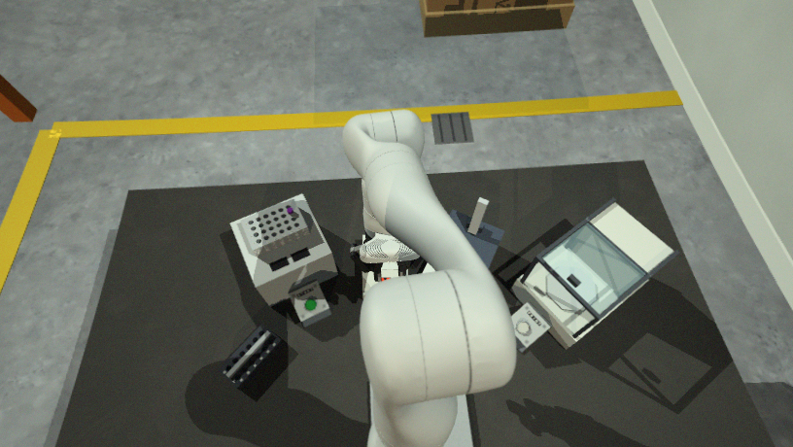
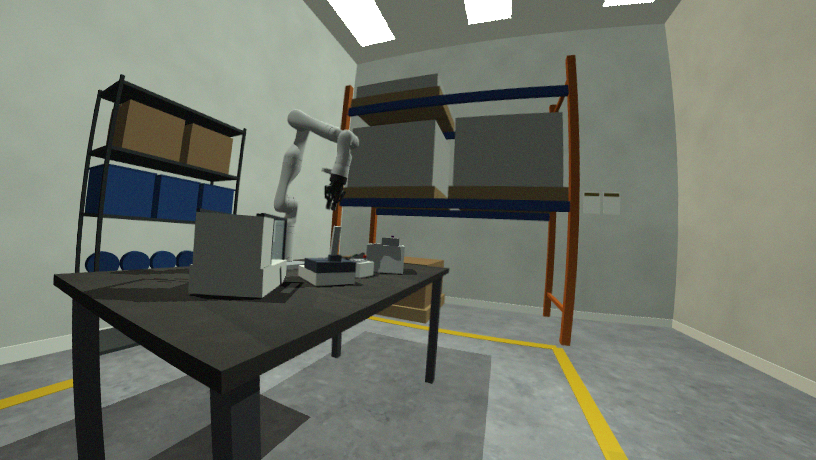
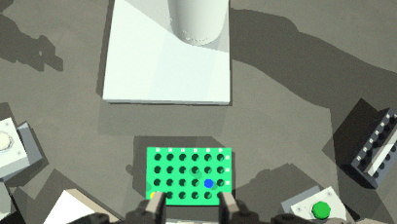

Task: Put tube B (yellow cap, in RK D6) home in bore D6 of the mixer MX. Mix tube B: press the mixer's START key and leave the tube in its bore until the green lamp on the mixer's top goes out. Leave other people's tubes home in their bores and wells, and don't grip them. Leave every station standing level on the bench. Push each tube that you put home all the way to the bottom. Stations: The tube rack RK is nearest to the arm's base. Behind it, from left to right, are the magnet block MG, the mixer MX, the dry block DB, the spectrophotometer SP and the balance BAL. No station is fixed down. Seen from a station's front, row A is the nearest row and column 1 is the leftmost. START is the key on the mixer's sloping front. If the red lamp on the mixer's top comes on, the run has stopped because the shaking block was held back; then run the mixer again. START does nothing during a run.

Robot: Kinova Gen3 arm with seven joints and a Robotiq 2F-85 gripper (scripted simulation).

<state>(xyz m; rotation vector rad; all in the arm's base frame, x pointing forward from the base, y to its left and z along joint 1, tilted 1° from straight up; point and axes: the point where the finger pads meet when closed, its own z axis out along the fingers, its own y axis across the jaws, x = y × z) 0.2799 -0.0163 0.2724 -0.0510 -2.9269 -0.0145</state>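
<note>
Green rack RK [image 3: 161, 168] below claw [image 3: 191, 206]; claw part-open, empty, high. Centre over yellow-capped tube B [image 3: 153, 195], descend straight, avoid blue-capped tube [image 3: 208, 183].
</note>
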